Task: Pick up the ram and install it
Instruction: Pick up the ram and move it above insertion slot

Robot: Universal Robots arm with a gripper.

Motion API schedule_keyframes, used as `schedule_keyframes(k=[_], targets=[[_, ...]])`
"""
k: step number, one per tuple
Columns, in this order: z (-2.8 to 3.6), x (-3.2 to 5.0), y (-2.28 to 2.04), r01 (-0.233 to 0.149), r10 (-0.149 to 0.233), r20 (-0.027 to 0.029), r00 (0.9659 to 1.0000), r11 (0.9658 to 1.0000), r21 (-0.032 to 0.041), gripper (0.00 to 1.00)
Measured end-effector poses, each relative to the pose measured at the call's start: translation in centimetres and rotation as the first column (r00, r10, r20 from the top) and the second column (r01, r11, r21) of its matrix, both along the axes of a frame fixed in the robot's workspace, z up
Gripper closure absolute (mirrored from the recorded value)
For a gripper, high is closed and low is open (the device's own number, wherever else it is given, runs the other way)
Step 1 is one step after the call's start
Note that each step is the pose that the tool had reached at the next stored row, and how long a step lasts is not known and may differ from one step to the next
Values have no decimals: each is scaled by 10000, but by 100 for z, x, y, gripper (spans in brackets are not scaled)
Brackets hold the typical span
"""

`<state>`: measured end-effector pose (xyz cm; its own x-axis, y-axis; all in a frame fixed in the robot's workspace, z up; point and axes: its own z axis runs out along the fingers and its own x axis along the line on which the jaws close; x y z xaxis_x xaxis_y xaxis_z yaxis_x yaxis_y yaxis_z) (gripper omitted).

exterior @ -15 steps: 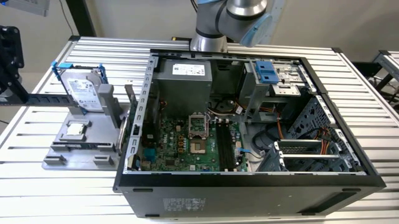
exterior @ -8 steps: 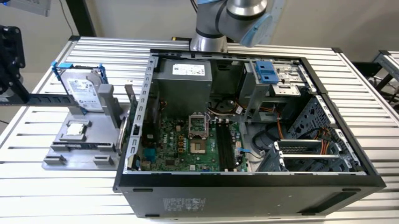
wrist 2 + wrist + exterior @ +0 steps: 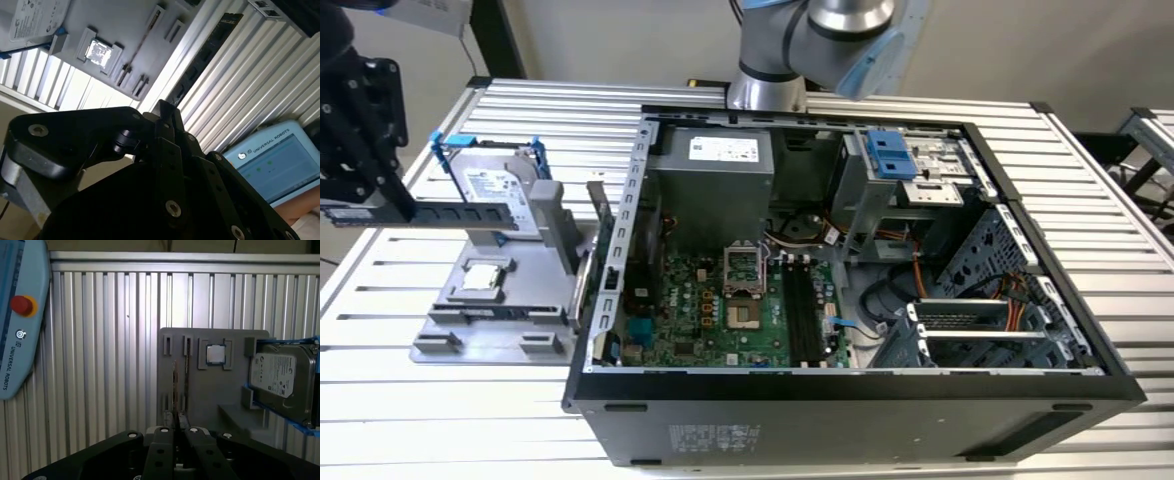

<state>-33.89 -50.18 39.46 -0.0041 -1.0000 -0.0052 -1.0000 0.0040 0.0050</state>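
We judge the pick-up half of the task done and the install half not yet begun. In the exterior view the end effector [image 3: 387, 205] hangs over the exterior view's left side of the table [image 3: 1101, 210], its fingers pinched narrow on the ram [image 3: 447, 214]. The stick lies level and lengthwise in the air, just in front of the hard drive [image 3: 487, 182] in its blue frame and clear of the grey fixture plate [image 3: 454, 335] below.

Both wrist views bear out the grasp. In the first wrist view the fingers close on the thin edge of the stick, with the square processor chip [image 3: 216, 354] seated in the plate beyond. In the second wrist view the dark board runs away from the fingertips across the slatted surface (a pale blue teach pendant [image 3: 280, 160] sits off to one side).

The ram is well apart from its goal. The open computer case [image 3: 854, 385] stands toward the exterior view's right, and the dark memory slots [image 3: 807, 320] lie on the motherboard [image 3: 700, 310] inside it.

As we read it, what remains calls for carrying the stick over the case wall and lining its long edge up with a slot. It then needs a straight, even press, since a tilted stick would likely bind against the slot.
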Motion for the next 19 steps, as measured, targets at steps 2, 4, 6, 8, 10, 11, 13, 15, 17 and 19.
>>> schedule_keyframes(k=[2, 4, 6, 8, 10, 11, 13, 15, 17, 19], targets=[[0, 63, 0, -1, 1, 1, 10000, 10000, 1, 100], [0, 132, 0, 0, 0, 0, 10000, 10000, 0, 100], [0, 197, 0, 0, 0, 0, 10000, 10000, 0, 100], [0, 269, 0, 0, 0, 1, 10000, 10000, 1, 100], [0, 340, 0, 0, 0, 0, 10000, 10000, 0, 100], [0, 375, 0, 0, 0, 0, 10000, 10000, 0, 100], [0, 447, 0, 0, 0, 0, 10000, 10000, 0, 100], [0, 519, 0, 0, 0, 0, 10000, 10000, -1, 100], [-1, 592, 0, 0, 0, 0, 10000, 10000, 1, 100], [0, 665, 0, 0, 0, 1, 10000, 10000, 0, 100]])
